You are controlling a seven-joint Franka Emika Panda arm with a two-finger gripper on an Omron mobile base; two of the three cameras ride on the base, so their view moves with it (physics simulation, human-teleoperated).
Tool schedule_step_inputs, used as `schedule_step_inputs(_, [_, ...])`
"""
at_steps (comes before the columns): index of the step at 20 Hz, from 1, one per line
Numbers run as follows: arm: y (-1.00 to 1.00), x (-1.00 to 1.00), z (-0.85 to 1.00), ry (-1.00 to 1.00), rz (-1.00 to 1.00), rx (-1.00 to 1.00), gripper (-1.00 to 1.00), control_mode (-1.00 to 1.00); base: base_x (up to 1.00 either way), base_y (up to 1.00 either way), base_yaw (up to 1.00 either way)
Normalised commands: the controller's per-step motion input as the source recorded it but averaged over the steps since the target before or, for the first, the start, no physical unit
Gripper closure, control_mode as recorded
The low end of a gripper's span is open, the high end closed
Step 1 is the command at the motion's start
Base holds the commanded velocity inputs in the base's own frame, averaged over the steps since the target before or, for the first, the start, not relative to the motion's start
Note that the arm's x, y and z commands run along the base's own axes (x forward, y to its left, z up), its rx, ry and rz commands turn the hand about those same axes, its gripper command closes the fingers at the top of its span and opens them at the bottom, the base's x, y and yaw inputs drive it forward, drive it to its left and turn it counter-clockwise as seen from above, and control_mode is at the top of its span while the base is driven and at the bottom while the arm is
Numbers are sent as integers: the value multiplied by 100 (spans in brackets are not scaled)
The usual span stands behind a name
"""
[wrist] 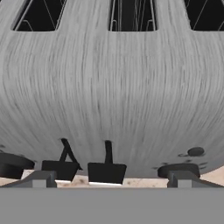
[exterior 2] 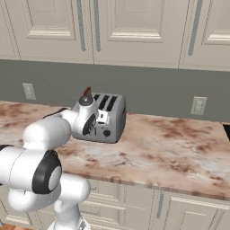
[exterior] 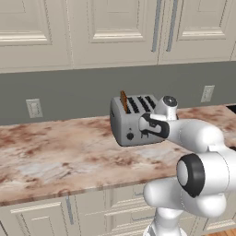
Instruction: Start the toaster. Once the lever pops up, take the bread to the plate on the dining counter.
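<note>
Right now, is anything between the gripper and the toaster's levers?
Nothing visible. In the hand view the open gripper sits right at the toaster front, with both black levers between its fingertips. The bread stands in a slot.

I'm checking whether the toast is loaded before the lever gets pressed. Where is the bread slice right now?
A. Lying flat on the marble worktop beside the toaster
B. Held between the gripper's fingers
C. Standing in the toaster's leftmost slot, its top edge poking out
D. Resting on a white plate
C: in the left base view the bread stands upright out of the leftmost slot of the toaster, while the open gripper holds nothing.
</note>
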Motion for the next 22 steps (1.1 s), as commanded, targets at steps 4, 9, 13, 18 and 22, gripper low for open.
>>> schedule_step_inputs(4, [0,0,-11,0,0,0,-100,-100,0,0,0])
schedule_step_inputs(9, [0,0,-9,0,0,0,-100,-100,0,0,0])
schedule_step_inputs(13, [0,0,-9,0,0,0,-100,-100,0,0,0])
schedule_step_inputs(18, [0,0,-6,0,0,0,-100,-100,0,0,0])
schedule_step_inputs(22, [0,0,-7,0,0,0,-100,-100,0,0,0])
